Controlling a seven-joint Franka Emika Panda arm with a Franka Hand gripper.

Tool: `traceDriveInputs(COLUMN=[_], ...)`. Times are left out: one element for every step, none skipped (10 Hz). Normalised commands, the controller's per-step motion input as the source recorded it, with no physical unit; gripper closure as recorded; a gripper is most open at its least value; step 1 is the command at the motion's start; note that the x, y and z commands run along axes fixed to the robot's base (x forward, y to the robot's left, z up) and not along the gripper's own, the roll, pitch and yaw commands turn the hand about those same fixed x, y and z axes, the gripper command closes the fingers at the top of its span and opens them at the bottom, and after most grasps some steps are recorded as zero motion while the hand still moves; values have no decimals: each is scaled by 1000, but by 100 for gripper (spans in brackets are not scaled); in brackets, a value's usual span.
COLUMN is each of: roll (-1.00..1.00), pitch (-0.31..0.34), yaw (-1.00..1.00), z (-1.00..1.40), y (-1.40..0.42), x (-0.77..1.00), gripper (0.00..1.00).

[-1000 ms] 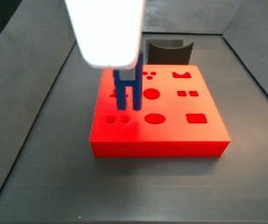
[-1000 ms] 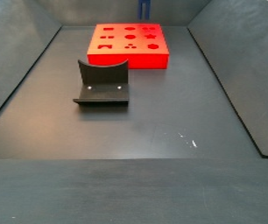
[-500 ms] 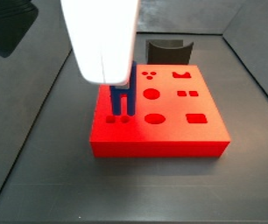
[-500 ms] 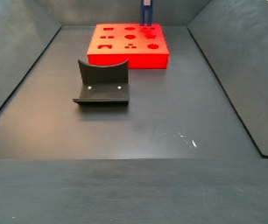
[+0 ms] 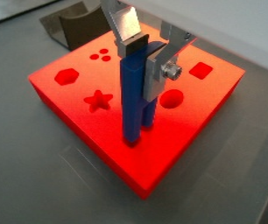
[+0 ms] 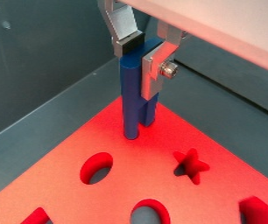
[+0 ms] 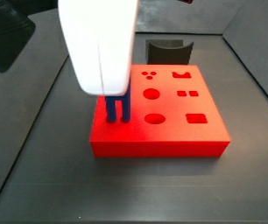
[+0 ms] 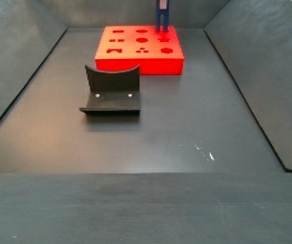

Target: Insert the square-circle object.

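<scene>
The square-circle object (image 5: 133, 96) is a slim dark-blue peg of two joined bars, held upright. My gripper (image 5: 144, 59) is shut on its upper end, with a silver finger (image 5: 162, 68) on each side. The peg's lower end meets the top of the red block (image 5: 89, 118) near one corner. I cannot tell how deep it sits. The grip also shows in a wrist view (image 6: 140, 54), with the peg (image 6: 133, 101) over the block (image 6: 124, 188). In a side view the white gripper body (image 7: 99, 44) hides the fingers, and the peg (image 7: 116, 107) stands at the block's (image 7: 160, 140) front left. The peg (image 8: 163, 13) shows again above the block (image 8: 141, 63).
The red block has several shaped holes: a star (image 5: 98, 101), a round hole (image 5: 172, 99), a square (image 7: 196, 118). A dark grey curved piece (image 8: 111, 91) stands on the dark floor apart from the block, also seen behind it (image 7: 165, 48). Grey walls enclose the floor.
The gripper has moved down with the peg. The peg's lower end went from above the block to its top at the front-left holes.
</scene>
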Motion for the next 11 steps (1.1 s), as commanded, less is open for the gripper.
traceDriveInputs(roll=[-144, -50, -66, -73, -79, -94, -121, -96, -71, -37, -30], pitch=[-97, -27, -31, -24, -50, -100, -101, -71, -60, -53, -49], yaw=[143, 89, 0, 0, 0, 0, 37, 14, 0, 0, 0], z=[-111, -51, -17, 0, 0, -100, -203, -203, -160, -214, -340], y=[0, 40, 100, 117, 0, 0, -14, -23, -40, 0, 0], x=[77, 0, -177, -129, -129, 0, 100, 77, 0, 0, 3], gripper=[100, 100, 100, 100, 100, 100, 100, 100, 100, 100, 100])
